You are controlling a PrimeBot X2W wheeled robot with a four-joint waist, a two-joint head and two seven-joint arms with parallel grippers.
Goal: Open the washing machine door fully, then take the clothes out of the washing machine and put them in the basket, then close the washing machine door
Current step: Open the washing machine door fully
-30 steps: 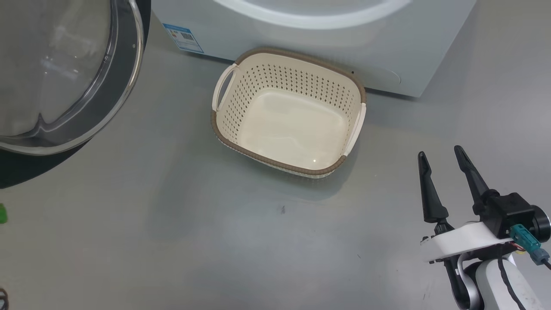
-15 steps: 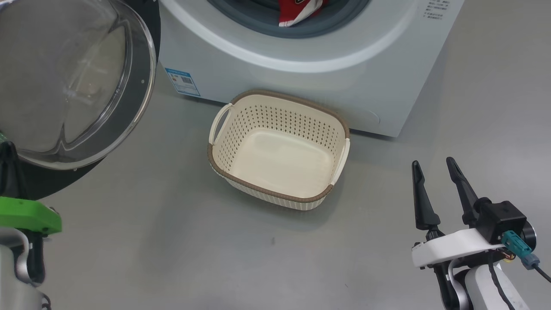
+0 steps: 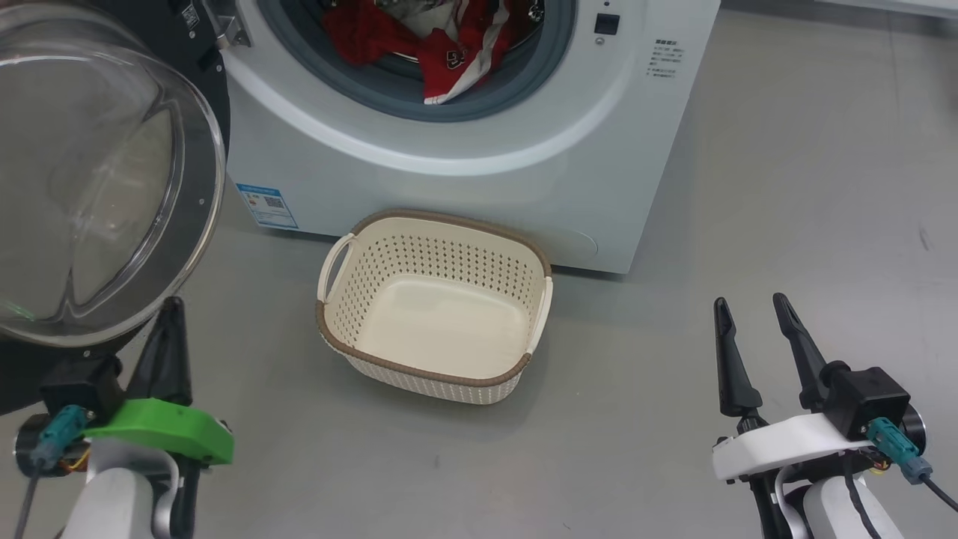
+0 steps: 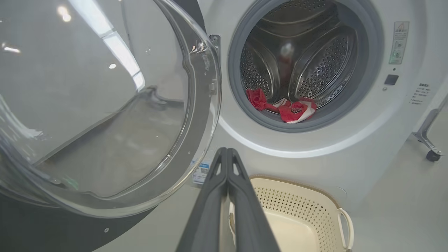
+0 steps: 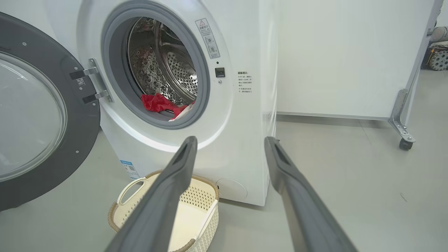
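Observation:
The white washing machine [image 3: 464, 180] stands ahead with its round door [image 3: 97, 195] swung wide open to the left. Red clothes [image 3: 441, 45] with white stripes lie at the front of the steel drum, draping onto the grey rubber ring; they also show as clothes [image 4: 287, 108] and clothes [image 5: 162, 105] in the wrist views. The cream basket [image 3: 352, 352] sits on the floor against the machine's front, with nothing inside. My left gripper [image 3: 171, 311] is shut with nothing in it, low beside the door's rim. My right gripper [image 3: 748, 311] stands open over bare floor to the basket's right.
Grey floor lies around the basket. A white panel on a wheeled metal foot [image 5: 406, 140] stands to the right of the machine. A blue sticker [image 3: 267, 203] marks the machine's lower left front.
The head camera has tilted up, so the drum mouth and the red clothes have come into view. My left arm with its green bracket now shows at the lower left. The basket has not moved.

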